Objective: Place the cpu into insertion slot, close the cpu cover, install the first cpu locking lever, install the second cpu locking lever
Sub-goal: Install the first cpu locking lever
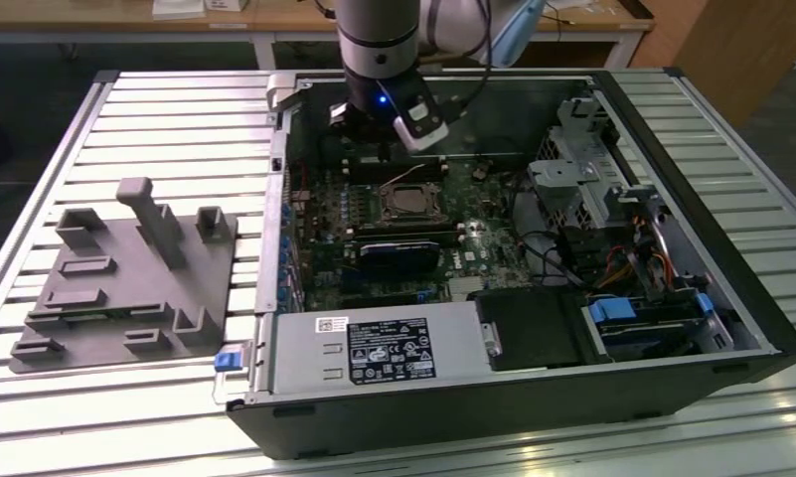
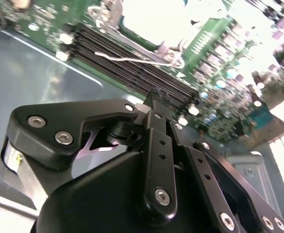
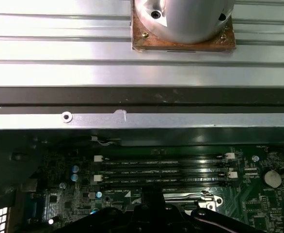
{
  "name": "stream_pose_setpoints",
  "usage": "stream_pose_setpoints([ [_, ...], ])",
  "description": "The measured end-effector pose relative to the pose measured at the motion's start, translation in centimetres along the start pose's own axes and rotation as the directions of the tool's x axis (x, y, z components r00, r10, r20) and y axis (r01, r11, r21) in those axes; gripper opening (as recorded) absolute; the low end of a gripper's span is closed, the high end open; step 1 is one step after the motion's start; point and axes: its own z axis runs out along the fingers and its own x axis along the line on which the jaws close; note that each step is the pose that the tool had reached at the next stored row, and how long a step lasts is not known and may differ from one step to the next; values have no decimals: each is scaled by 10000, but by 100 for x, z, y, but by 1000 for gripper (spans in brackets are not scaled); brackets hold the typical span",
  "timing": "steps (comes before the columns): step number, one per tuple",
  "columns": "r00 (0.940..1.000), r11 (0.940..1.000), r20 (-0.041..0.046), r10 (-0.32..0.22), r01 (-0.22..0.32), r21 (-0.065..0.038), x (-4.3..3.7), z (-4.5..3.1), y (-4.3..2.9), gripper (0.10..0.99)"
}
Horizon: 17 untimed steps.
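My count, exterior view: 1 arm (image 1: pixel 378 40), upper centre of frame. 1 open PC case (image 1: pixel 504 422). 1 green mobo (image 1: pixel 321 260) w/ 1 insertion slot (image 1: pixel 408 202) approx mid-frame. 1 blue-topped module (image 1: pixel 400 256) just below it. 1 PSU (image 1: pixel 371 353) w/ white label, lower centre. 1 grey fixture plate (image 1: pixel 119 293) on the exterior view's left. 1 slatted table (image 1: pixel 172 109) under the lot.

First wrist view: 4 long black mem slots (image 3: pixel 161 170), 1 coin cell (image 3: pixel 272 178), 1 screw (image 3: pixel 67 116) in the case rail.

Second wrist view: 1 gripper (image 2: pixel 155 99).

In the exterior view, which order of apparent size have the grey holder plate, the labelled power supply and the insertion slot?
Largest: grey holder plate.
Next: labelled power supply, not far behind.
Smallest: insertion slot.
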Motion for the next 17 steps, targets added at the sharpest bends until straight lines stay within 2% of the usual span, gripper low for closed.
stream_pose_setpoints([
  [4, 9980, 9998, 611, -173, 174, -22, 20, 2, -1, 106],
  [5, 9971, 9998, 730, -206, 208, -25, 22, 5, -2, 106],
  [6, 9965, 9997, 807, -227, 230, -28, 22, 12, -4, 106],
  [8, 9957, 9997, 887, -250, 254, -30, 24, 32, -10, 106],
  [11, 9950, 9996, 963, -272, 276, -31, 26, 67, -24, 106],
  [17, 9942, 9996, 1033, -291, 296, -31, 20, 143, -53, 106],
])
